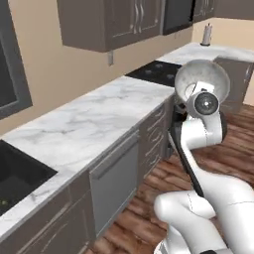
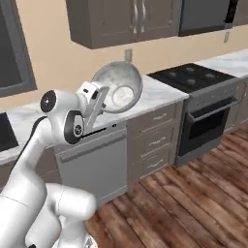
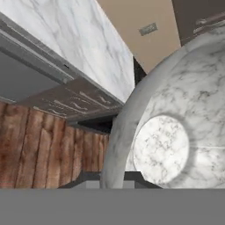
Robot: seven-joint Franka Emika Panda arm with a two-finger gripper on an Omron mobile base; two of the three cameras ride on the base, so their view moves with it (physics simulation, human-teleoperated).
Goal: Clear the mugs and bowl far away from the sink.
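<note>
Bowl [image 2: 121, 88] in gripper [image 2: 104, 102]; stove [image 2: 191, 73] beside.

We see a pale, grey-veined marbled round bowl [image 2: 120, 87], a white marble countertop with grey veins [image 1: 94, 119], taupe-grey cabinet fronts [image 2: 155, 138] and reddish-brown wood plank flooring [image 2: 193, 203].

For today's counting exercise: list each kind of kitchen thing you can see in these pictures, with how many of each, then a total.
Bowl, held up in the pincer: 1
Sink: 1
Stove: 1
Dishwasher: 1
Paper-towel roll: 1
Wall socket: 2
Total: 7
</note>
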